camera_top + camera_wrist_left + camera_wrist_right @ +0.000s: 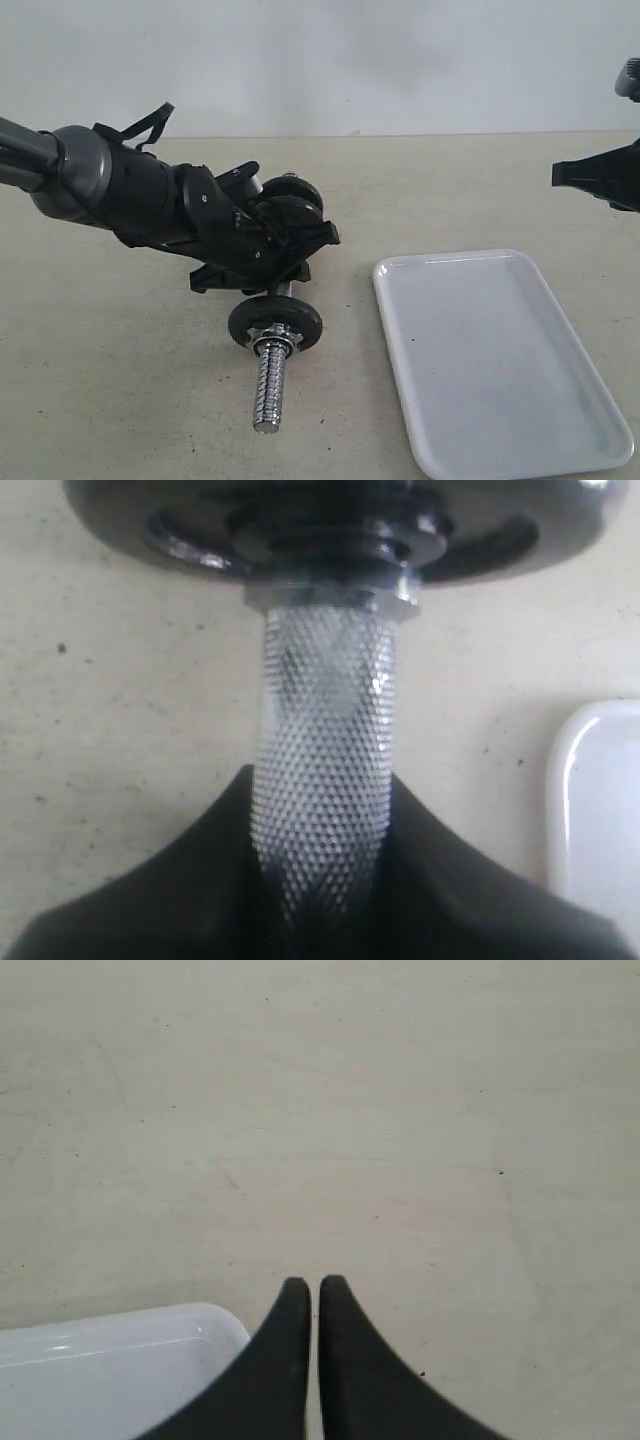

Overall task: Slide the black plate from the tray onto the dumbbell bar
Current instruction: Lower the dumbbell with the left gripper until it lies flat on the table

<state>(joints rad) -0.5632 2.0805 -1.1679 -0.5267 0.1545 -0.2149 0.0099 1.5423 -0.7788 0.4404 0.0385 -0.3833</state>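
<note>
My left gripper point(320, 775) stands part-way open and is clamped on the knurled grip of the dumbbell bar point(268, 385); the dark fingers point(150, 900) sit on either side of the steel, touching it. The bar lies on the table point(120, 390), its threaded chrome end pointing toward the exterior camera. The black plate point(275, 322) is on the bar, standing on its rim between my gripper and that threaded end, with a chrome collar point(272, 346) against its outer face. It is well apart from the tray point(500, 360), which lies on the table to the right of the dumbbell. Behind my gripper, at the bar's far end, are what look like two more black discs point(296, 196); the arm hides much of them, so I cannot be sure of the count. My right gripper point(315, 1285) has its fingers pressed together with nothing between them; it hangs above the table near a corner of the tray.
</note>
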